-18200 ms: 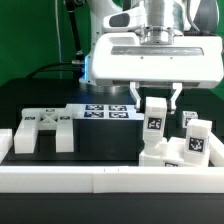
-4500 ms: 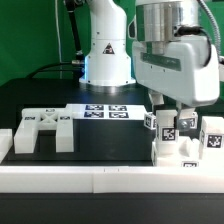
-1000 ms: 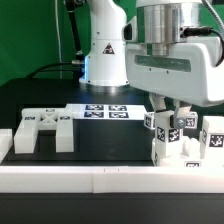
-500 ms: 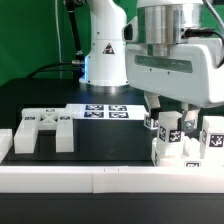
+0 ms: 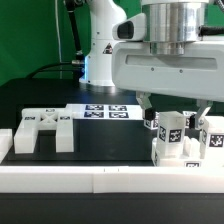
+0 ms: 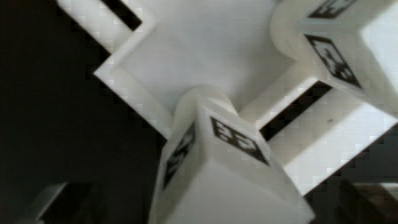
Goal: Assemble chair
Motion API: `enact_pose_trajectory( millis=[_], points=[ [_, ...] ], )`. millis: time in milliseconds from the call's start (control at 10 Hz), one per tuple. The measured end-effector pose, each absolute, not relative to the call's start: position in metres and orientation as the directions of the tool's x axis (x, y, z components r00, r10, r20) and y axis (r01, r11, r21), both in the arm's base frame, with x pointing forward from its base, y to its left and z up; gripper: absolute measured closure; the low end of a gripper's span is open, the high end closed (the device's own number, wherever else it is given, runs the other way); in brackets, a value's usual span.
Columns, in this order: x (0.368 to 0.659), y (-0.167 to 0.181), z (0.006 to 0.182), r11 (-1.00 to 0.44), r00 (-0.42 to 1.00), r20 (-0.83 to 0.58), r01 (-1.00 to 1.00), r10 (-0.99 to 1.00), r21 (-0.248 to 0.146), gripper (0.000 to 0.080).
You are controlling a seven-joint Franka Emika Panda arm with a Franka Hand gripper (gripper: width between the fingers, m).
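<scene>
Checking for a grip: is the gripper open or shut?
Open: the gripper has its fingers spread wide of the tagged leg block between them.

Hand (image 5: pixel 175 108) now shows its broad face to the exterior camera; a moment ago it is turned more at an angle. Its fingers stand wide apart on either side of the leg block (image 5: pixel 172 129) and no longer clamp it. The block stands free and upright on the other chair parts (image 5: pixel 168 156). In the earliest picture it hangs in the hand, further toward the exterior view's left.
</scene>
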State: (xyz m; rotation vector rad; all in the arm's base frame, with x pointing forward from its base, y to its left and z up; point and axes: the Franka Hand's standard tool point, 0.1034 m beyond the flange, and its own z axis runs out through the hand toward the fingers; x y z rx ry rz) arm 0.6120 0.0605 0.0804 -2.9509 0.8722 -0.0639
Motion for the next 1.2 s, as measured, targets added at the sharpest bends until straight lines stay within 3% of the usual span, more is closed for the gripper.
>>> enact_pose_trajectory(
  millis=[400, 1000, 1200],
  points=[
    [0.6112, 0.0582, 0.0780, -0.965, 0.965, 0.042, -0.257, -0.259, -0.050, 0.0151],
    [0.6112, 0.0558, 0.0779, -0.998, 0.996, 0.053, 0.068, 0.067, -0.018, 0.0151],
    [0.6112, 0.0553, 0.0779, -0.998, 0.997, 0.053, 0.057, 0.056, -0.019, 0.0388]
  ],
)
